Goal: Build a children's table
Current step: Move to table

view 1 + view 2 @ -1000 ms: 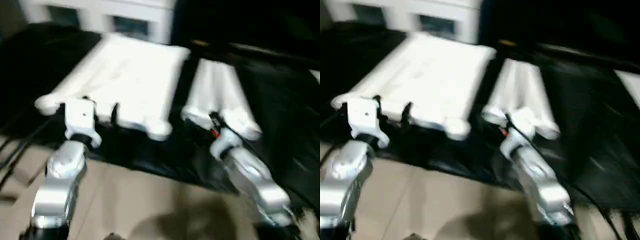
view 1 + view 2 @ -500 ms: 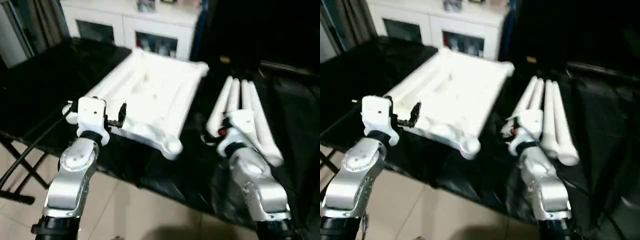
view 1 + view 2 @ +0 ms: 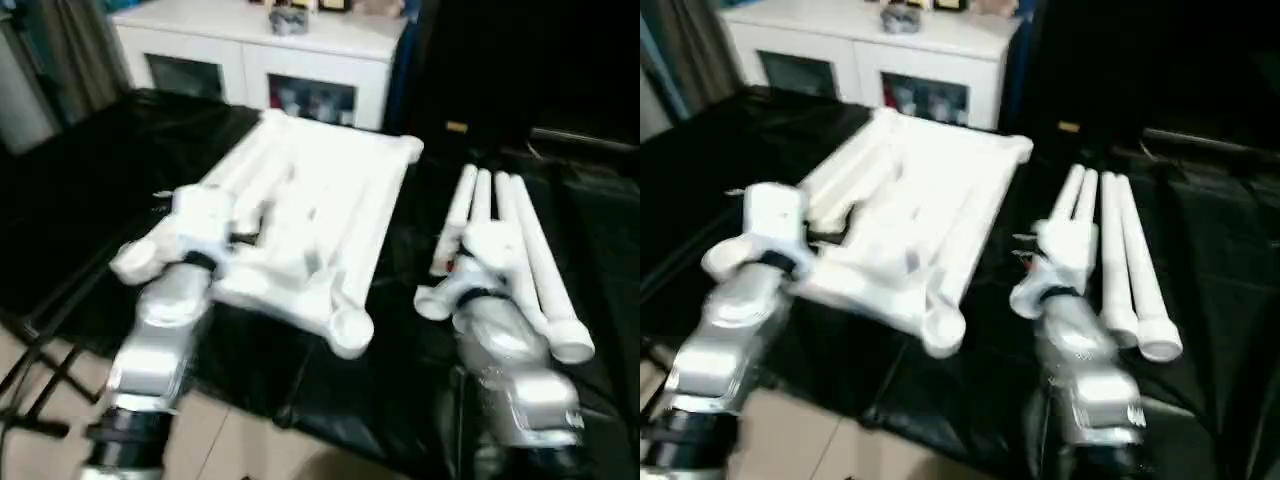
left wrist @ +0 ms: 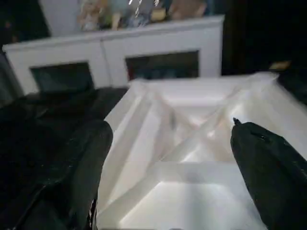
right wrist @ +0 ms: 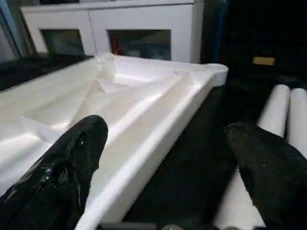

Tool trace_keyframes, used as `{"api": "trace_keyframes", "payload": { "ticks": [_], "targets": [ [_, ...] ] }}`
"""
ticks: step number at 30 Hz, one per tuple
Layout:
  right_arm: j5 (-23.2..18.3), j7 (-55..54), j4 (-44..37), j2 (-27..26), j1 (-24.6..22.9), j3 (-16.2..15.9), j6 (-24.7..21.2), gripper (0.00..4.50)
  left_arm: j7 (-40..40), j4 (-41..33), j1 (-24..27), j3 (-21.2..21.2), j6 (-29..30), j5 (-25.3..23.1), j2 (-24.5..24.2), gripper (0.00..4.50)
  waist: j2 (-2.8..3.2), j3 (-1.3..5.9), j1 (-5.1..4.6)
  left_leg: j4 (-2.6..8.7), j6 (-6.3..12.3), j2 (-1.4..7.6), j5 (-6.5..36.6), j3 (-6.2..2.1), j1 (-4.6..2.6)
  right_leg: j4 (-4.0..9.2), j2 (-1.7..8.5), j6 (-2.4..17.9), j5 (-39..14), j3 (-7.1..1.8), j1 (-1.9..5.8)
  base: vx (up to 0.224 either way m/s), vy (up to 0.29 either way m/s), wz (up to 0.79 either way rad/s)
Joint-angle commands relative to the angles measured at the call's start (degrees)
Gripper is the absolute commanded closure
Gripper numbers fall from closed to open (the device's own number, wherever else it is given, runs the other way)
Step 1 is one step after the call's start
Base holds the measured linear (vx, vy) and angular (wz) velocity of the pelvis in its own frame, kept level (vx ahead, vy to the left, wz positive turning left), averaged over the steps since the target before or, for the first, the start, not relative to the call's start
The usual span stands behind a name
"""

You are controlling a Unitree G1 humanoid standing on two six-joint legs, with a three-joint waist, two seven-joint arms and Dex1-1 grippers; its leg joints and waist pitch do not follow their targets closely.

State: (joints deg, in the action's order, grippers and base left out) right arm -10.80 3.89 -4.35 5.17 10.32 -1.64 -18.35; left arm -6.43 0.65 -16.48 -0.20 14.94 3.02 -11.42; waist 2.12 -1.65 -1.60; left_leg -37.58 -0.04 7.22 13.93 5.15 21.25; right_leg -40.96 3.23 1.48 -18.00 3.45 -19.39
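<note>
Tabletop [image 3: 310, 215]: lay ribs-up on the black table [image 3: 80, 180], no legs [image 3: 520, 250] fitted.
Change: left gripper [image 4: 168, 158] had advanced over its near edge.
Jaws: both pairs apart, empty; right gripper [image 5: 163, 158] between tabletop and legs.

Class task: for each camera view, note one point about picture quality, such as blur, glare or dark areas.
Left eye view: the left arm smears with motion blur, and the tabletop glares white. Right eye view: the black cloth swallows detail, though the legs stand out. Left wrist view: the near fingers are soft and dark. Right wrist view: the fingers are out of focus; the cabinet is clearer.
</note>
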Motion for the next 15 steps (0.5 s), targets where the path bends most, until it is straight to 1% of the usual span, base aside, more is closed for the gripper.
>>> {"api": "trace_keyframes", "payload": {
  "ticks": [1,2,3,4,5,6,7,8,9,10,11,12,13,14,15],
  "targets": [
    [-0.06,-0.62,-0.7,1.04,-0.38,1.87,-0.38,0.0,-1.25,0.54,-1.84,-1.26,-0.35,-0.19,0.67,0.05,-0.67,3.84,-0.69,2.53,25.08,6.87,-25.21,-4.64,-4.84,4.6,5.63,-4.21,12.76,-4.37,-4.46,0.0,0.0,0.0],
    [-0.19,-0.87,-1.0,1.07,-0.41,2.06,-0.61,0.0,-1.72,1.45,-2.52,-1.43,-0.73,-0.23,0.52,0.05,-2.31,3.94,0.37,0.62,20.1,2.62,-20.72,-1.57,-1.22,7.16,7.06,-5.96,19.09,-5.85,-1.97,0.0,0.0,0.0],
    [-0.2,-0.88,-1.03,1.07,-0.41,2.08,-0.64,0.0,-1.75,1.54,-2.6,-1.46,-0.78,-0.24,0.49,0.05,-3.72,4.49,2.42,-2.44,8.71,-0.31,-6.62,2.67,1.07,7.97,6.98,-5.24,21.8,-12.84,0.52,0.0,0.0,0.0],
    [-0.34,-0.89,-1.29,1.02,-0.42,2.25,-0.98,0.0,-2.01,2.27,-3.18,-1.69,-1.14,-0.39,0.25,0.05,-4.17,4.61,4.52,-4.34,3.06,0.27,3.32,1.21,3.53,8.66,8.81,-2.56,26.67,-17.24,2.75,0.013,0.078,-0.35],
    [-0.37,-0.88,-1.32,1.01,-0.43,2.27,-1.03,0.0,-2.04,2.36,-3.25,-1.73,-1.17,-0.42,0.22,0.05,-3.99,4.39,5.02,-5.65,1.46,0.19,4.43,0.21,4.74,8.35,9.23,-0.74,31.24,-18.89,3.34,0.013,0.078,-0.35],
    [-0.46,-0.78,-1.41,0.94,-0.39,2.42,-1.29,0.0,-2.08,2.86,-3.65,-2.01,-1.64,-0.76,-0.08,0.05,-3.7,4.34,5.64,-7.69,-1.09,-0.63,5.33,-1.33,5.99,7.51,8.03,2.43,44.79,-20.76,3.57,-0.012,0.137,-0.53],
    [-0.35,-0.47,-1.42,0.86,-0.28,2.56,-1.53,0.0,-1.81,3.58,-4.24,-2.57,-2.51,-1.63,-0.69,0.05,-2.66,3.94,5.94,-4.38,-4.16,-0.26,2.67,-2.29,4.73,6.6,2.83,3.74,49.56,-19.21,2.19,-0.045,0.153,-0.53],
    [-0.33,-0.43,-1.39,0.86,-0.26,2.57,-1.54,0.0,-1.78,3.67,-4.31,-2.59,-2.51,-1.68,-0.73,0.05,-1.69,3.53,5.49,-0.34,-7.13,-0.24,-0.31,-1.62,2.56,5.83,-2.03,2.66,44.86,-16.75,1.21,-0.045,0.153,-0.53],
    [-0.14,-0.22,-1.27,0.83,-0.13,2.62,-1.59,0.0,-1.7,4.27,-4.71,-2.62,-2.77,-2.06,-0.87,0.05,1.6,3.72,5.07,3.01,-8.23,2.93,-4.79,-0.89,-2.28,3.31,-4.93,-0.44,30.36,-11.82,-3.36,-0.077,0.137,-0.57],
    [-0.11,-0.17,-1.13,0.76,0.0,2.75,-1.65,0.0,-2.11,4.82,-5.0,-2.4,-3.24,-2.27,-1.03,0.05,2.05,3.16,3.04,6.69,-14.34,8.72,-3.51,-2.16,-2.52,1.06,-3.59,0.38,8.69,-6.53,-5.32,-0.103,0.135,-0.54],
    [-0.14,-0.23,-1.05,0.81,0.09,2.75,-1.68,0.0,-2.34,5.03,-5.14,-2.26,-3.43,-2.33,-1.08,0.05,2.74,3.04,2.67,9.15,-16.16,13.25,2.84,-2.14,-2.9,1.05,-1.24,-0.28,0.87,-3.67,-5.73,-0.103,0.135,-0.54],
    [-0.15,-0.25,-1.03,0.82,0.11,2.75,-1.69,0.0,-2.39,5.08,-5.17,-2.22,-3.47,-2.34,-1.09,0.05,2.39,3.06,2.68,10.29,-14.5,15.69,2.5,-2.12,-3.13,0.46,-0.38,-0.52,1.31,-2.59,-6.24,-0.112,0.059,-0.4],
    [-0.22,-0.29,-0.93,0.88,0.22,2.78,-1.74,0.0,-2.77,5.21,-5.32,-2.08,-3.54,-2.21,-1.13,0.05,2.6,3.9,3.64,10.21,-10.01,18.45,-2.79,-0.58,-3.65,-0.51,1.01,0.03,3.3,-0.82,-7.09,-0.111,-0.046,-0.31],
    [-0.28,-0.29,-0.83,0.93,0.34,2.84,-1.81,0.0,-3.03,5.42,-5.49,-1.99,-3.64,-2.14,-1.12,0.05,2.37,4.16,4.03,9.68,-7.23,19.49,-5.34,0.41,-4.47,-0.63,1.68,1.0,4.57,-0.36,-7.85,-0.111,-0.046,-0.31],
    [-0.3,-0.29,-0.7,0.99,0.47,2.92,-1.86,0.0,-3.38,5.56,-5.68,-2.23,-3.73,-2.31,-1.32,0.05,1.92,4.48,4.58,8.76,-1.76,19.96,-9.01,2.49,-5.35,-0.73,2.47,3.35,7.54,0.39,-8.55,-0.106,-0.111,-0.42]
  ]
}}
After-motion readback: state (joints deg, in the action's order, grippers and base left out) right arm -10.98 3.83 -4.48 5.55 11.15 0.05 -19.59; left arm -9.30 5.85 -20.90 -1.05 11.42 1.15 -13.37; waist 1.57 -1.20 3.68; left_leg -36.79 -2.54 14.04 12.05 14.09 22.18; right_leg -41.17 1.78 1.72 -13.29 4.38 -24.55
